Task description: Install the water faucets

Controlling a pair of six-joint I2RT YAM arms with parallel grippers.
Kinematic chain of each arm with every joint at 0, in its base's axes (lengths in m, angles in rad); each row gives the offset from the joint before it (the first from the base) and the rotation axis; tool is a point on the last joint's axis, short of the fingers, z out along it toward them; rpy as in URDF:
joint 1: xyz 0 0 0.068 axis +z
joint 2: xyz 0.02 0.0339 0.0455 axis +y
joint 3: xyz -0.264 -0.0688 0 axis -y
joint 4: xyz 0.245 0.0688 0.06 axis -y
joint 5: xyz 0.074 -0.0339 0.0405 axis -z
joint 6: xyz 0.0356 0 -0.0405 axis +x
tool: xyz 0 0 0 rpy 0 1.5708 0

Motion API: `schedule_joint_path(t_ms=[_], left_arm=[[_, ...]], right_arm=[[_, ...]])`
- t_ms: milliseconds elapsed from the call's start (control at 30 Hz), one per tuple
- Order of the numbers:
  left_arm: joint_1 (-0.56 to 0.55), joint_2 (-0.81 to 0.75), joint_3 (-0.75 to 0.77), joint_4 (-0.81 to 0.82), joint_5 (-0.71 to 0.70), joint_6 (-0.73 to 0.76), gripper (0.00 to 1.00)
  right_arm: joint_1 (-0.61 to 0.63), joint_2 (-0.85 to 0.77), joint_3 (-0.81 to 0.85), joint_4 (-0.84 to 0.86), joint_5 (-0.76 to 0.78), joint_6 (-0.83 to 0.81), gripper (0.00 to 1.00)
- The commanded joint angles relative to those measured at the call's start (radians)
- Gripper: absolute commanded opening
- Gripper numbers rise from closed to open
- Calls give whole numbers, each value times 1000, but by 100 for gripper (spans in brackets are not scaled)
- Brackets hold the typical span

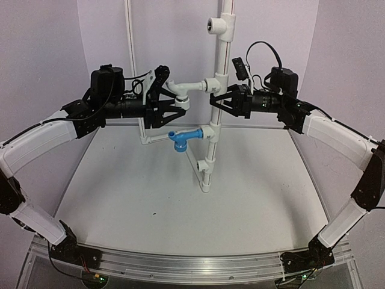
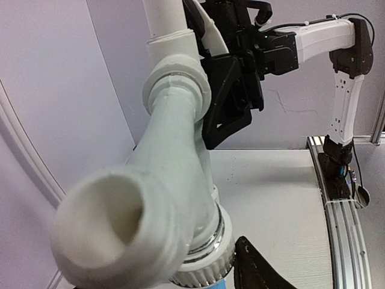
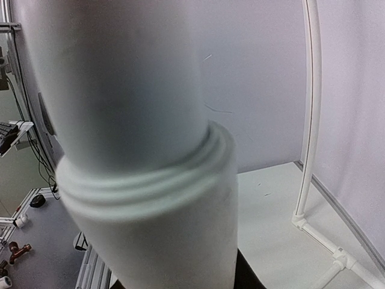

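Note:
A white vertical pipe (image 1: 221,57) stands mid-table with T fittings (image 1: 213,83). The white faucet (image 1: 182,91) sticks out leftward from the middle fitting. The blue faucet (image 1: 182,138) sticks out from the fitting below it. My left gripper (image 1: 175,106) is shut on the white faucet's spout end. In the left wrist view the white faucet (image 2: 162,198) fills the frame, with one black finger (image 2: 258,271) against its ribbed ring. My right gripper (image 1: 218,106) is shut on the vertical pipe just below the middle fitting. The pipe (image 3: 138,150) fills the right wrist view and hides all but the fingertips.
A thin white pipe frame (image 1: 144,137) stands at the back left, also seen in the right wrist view (image 3: 310,120). Another T fitting (image 1: 218,24) tops the pipe and a lower one (image 1: 204,164) sits near its base. An aluminium rail (image 1: 180,265) runs along the near edge.

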Motion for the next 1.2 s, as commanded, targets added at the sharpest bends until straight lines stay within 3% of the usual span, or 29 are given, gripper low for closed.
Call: schedule_joint_path(t_ms=[0, 167, 433, 500, 600, 767, 967, 1167], left_arm=[[7, -4, 27, 116, -102, 68, 45], [8, -11, -1, 174, -157, 97, 36], [7, -36, -57, 247, -227, 139, 30], [7, -42, -55, 237, -210, 138, 37], [7, -49, -31, 156, -127, 111, 58], [6, -92, -38, 45, -53, 13, 78], [7, -197, -105, -26, -102, -89, 92], [10, -276, -156, -56, -301, -303, 100]], right_arm=[[0, -19, -21, -138, -53, 189, 0], [1, -19, -24, -156, -58, 188, 0], [-1, -25, -27, -159, -58, 184, 0], [1, -25, -23, -158, -52, 183, 0], [-1, -21, -11, -157, -26, 179, 0], [-4, -22, 13, -157, 28, 163, 6], [-4, -43, 1, -155, 44, 148, 47], [-4, -89, -17, -158, 54, 122, 76]])
